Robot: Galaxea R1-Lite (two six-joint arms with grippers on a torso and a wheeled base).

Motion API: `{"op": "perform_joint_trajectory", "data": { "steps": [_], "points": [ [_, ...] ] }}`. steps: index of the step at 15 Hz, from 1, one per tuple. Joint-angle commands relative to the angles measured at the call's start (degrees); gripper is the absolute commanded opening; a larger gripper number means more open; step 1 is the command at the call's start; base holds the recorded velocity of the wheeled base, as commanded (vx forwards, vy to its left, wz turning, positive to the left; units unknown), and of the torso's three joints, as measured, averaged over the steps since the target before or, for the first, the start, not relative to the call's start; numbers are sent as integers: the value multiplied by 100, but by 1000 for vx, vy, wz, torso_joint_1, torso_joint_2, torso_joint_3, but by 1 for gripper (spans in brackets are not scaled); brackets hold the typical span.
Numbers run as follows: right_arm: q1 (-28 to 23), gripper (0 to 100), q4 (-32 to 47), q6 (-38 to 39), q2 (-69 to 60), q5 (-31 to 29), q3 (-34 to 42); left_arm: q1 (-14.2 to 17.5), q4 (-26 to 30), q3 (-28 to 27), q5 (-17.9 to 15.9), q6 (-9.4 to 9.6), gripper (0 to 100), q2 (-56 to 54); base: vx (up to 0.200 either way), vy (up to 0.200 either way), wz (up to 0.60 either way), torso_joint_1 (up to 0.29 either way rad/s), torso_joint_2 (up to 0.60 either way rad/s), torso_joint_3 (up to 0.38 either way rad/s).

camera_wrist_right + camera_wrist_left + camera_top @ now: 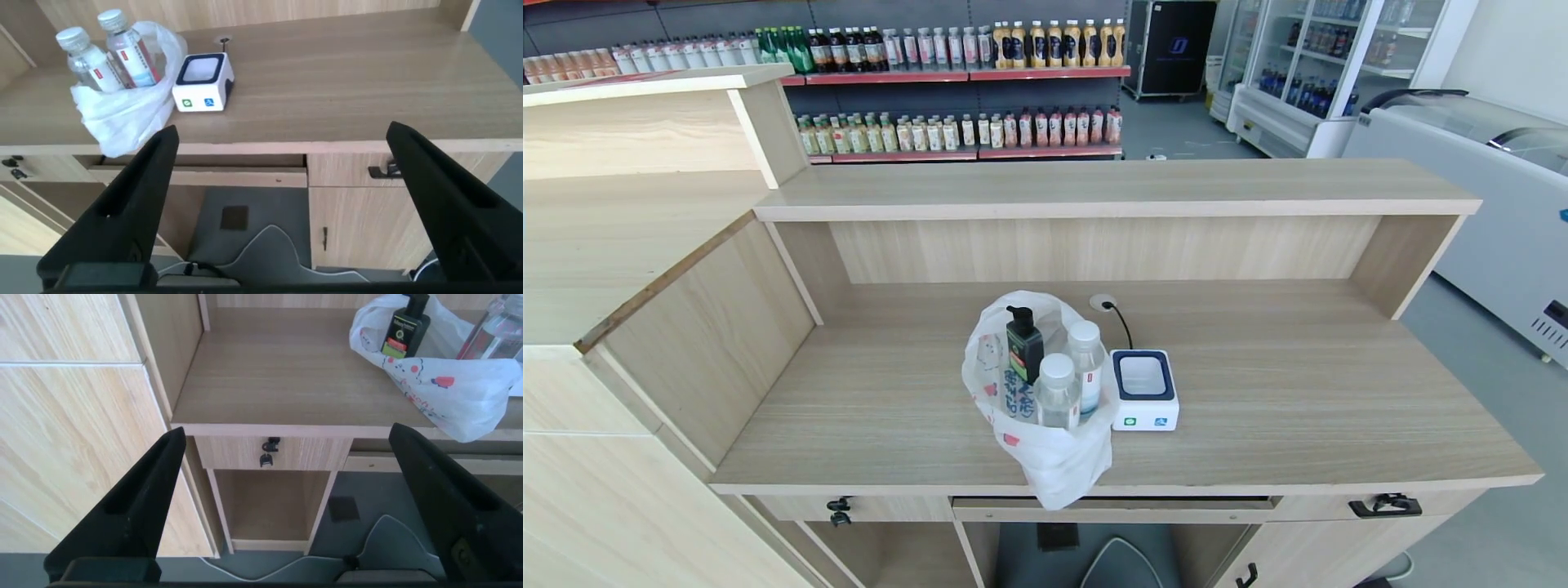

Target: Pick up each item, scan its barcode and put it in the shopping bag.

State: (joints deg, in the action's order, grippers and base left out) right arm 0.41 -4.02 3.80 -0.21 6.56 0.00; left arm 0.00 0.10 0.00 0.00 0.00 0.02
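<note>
Head view shows a white plastic shopping bag [1054, 465] at the middle of the light wooden worktop's [1298, 392] front edge (drooping over it). It holds a black pump bottle [1023, 347] and two clear white-capped water bottles [1058, 392] [1085, 359]. A white-and-blue scanner box [1144, 392] sits just beside the bag, on the side toward the worktop's right edge. The left gripper [286, 437] and right gripper [282, 131] are held nearly level in front of the counter, each with its fingers apart.

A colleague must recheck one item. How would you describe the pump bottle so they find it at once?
On the light wooden counter, a white plastic shopping bag stands beside a small white, blue-rimmed scanner. The dark pump bottle stands in the bag's rear left. It alone is black with a pump head; the clear plastic bottles have white caps.
</note>
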Motion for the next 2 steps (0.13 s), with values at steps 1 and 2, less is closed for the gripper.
{"op": "perform_joint_trajectory", "data": {
  "steps": [1,2],
  "points": [
    [2,100,-2,-2,21,3,0,0,-1,0,0,0,100,-2,0,0,0,0,0,0],
    [2,100,-2,-20,21,3,0,0,8,0,0,0,100,-2,0,0,0,0,0,0]
  ]
}}
